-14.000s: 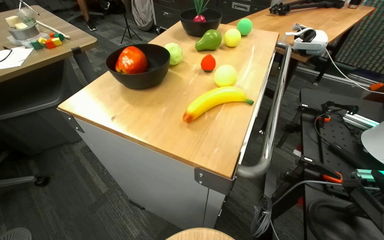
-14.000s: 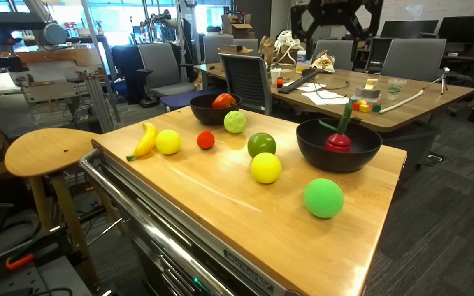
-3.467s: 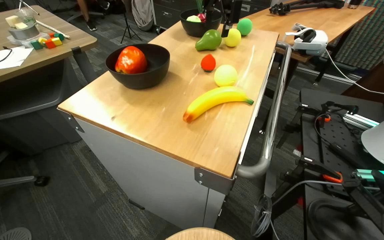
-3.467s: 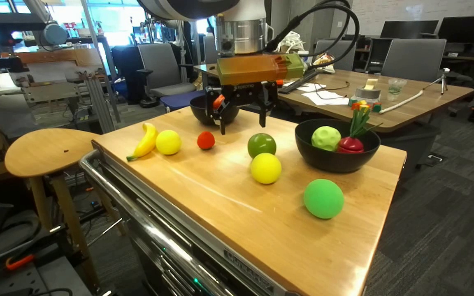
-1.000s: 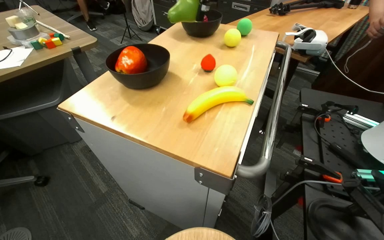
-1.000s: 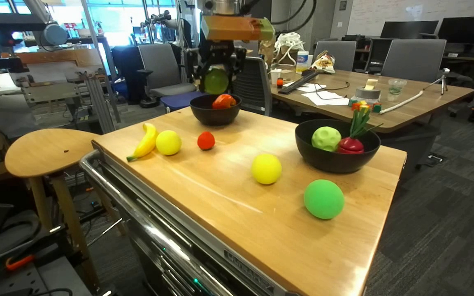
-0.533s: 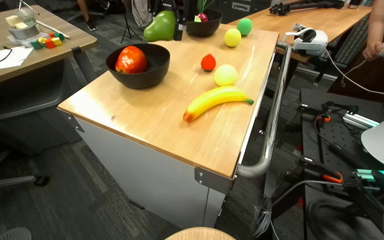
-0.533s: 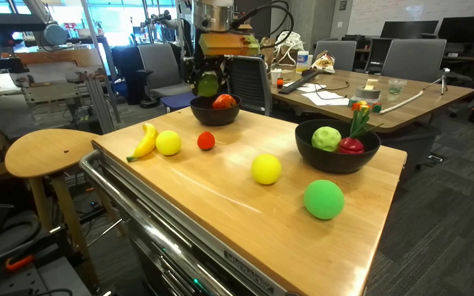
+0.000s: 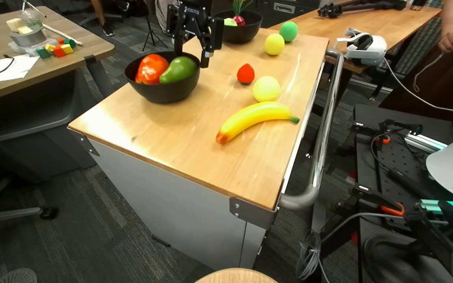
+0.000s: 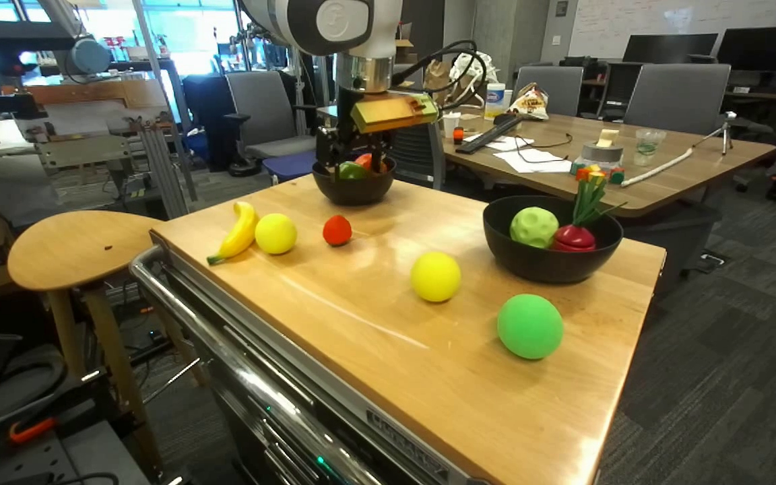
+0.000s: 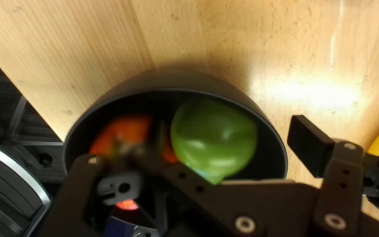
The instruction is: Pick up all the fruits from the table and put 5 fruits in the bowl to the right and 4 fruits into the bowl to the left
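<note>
Tool (image 9: 191, 58): jaws apart
Pear (image 9: 181, 70): in bowl (image 9: 167, 95), narrow end lower-left in an exterior view
Banana (image 9: 251, 118): long axis slanting, stem toward rail (image 9: 326, 118)

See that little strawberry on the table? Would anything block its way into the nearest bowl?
Nothing visible stands between the strawberry and the nearest black bowl, though the open end effector hangs at that bowl's rim. Inside, the red-orange fruit and the green pear-shaped fruit may leave it less room.
</note>
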`<state>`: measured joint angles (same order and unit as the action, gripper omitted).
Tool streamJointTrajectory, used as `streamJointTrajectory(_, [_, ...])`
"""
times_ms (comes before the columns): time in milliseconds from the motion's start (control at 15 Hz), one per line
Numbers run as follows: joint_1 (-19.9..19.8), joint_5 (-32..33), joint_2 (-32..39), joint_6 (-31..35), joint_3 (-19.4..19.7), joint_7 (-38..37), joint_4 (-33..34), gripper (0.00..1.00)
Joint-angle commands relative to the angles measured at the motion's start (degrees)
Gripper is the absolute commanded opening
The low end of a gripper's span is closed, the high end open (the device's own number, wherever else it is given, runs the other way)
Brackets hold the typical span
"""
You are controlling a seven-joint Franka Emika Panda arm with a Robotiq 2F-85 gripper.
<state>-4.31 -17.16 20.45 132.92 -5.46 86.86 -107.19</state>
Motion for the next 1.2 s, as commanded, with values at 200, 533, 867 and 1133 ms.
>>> streamJointTrajectory(200, [-1.21, -1.35, -6.52, -6.68, -1.3, 0.37, 0.51, 1.0])
streamJointTrajectory(533, [-0.88, 5.83, -14.46, -15.22, 3.26, -6.67, -0.62, 1.0])
streamJointTrajectory(867, [-1.21, 8.89, -20.45, -17.72, 7.1, -8.3, -7.46, 1.0])
streamJointTrajectory(1133, [-0.65, 6.32, -23.29, -13.21, 8.28, -7.79, -17.93, 1.0])
